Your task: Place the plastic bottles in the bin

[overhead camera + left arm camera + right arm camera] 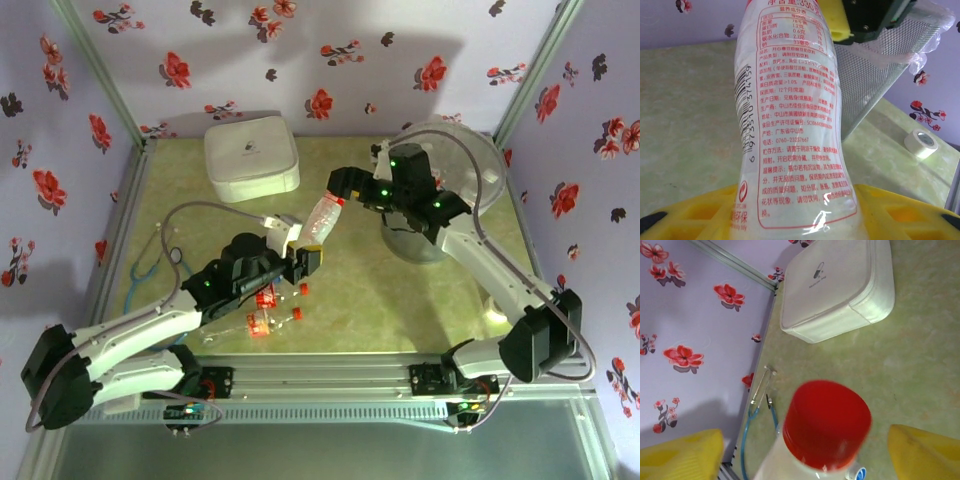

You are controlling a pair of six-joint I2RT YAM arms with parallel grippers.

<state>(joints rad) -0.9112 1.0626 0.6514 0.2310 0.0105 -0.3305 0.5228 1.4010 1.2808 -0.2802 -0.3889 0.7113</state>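
Observation:
My left gripper (305, 258) (795, 215) is shut on the lower body of a clear plastic bottle (320, 218) (790, 110) with red print, held tilted above the table's middle. Its red cap (338, 201) (827, 424) points toward my right gripper (342, 188) (805, 447). That gripper is open, with a gap between the cap and each yellow finger (925, 450). The bin (480, 160) (880, 65) stands at the back right behind the right arm. More bottles (260, 305) with red labels lie on the table under the left arm.
A white rounded square box (252, 158) (835, 290) sits at the back left. A blue stethoscope (150, 262) (757, 405) lies along the left wall. A roll of tape (920, 142) rests on the table near the bin. Flowered walls enclose three sides.

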